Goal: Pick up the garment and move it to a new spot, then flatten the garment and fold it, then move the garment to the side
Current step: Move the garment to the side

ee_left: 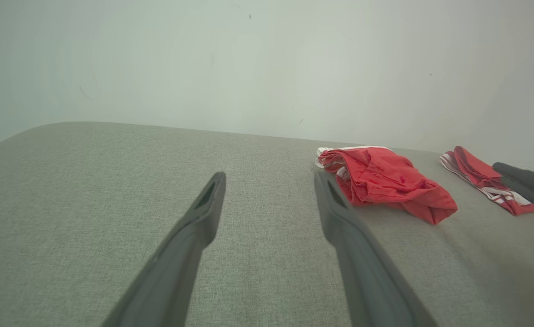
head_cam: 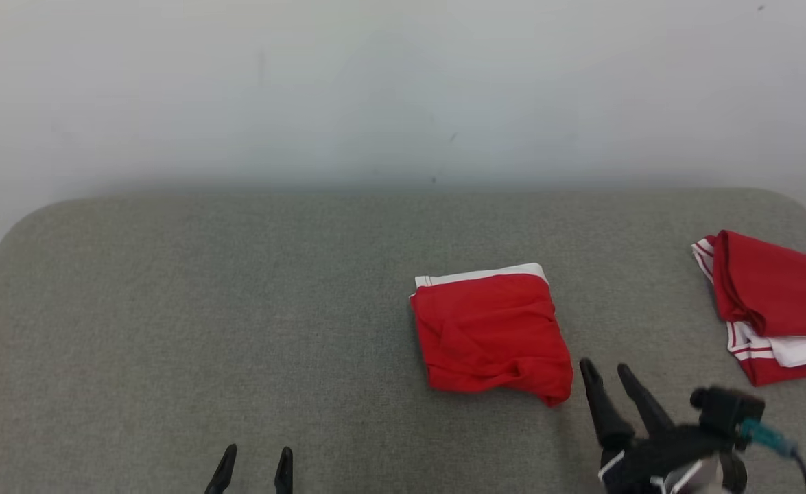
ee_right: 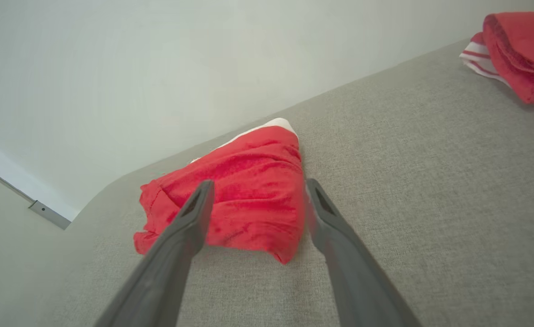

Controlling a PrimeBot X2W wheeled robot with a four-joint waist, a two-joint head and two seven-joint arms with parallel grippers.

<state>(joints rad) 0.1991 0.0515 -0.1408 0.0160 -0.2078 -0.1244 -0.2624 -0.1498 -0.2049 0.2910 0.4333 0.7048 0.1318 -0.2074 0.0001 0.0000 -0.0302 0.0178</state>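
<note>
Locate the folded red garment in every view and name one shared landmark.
Head view: folded red garment right of centre.
Left wrist view: garment right of centre, mid-height.
Right wrist view: garment at centre, beyond the right gripper.
Shared landmark: striped red-and-white garment at every view's right edge.

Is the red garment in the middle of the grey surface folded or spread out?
Folded: the red garment lies as a compact, layered rectangle, its white band showing along the far edge.

Red garment (head_cam: 492, 333), white band, grey surface (head_cam: 238, 309)
</note>
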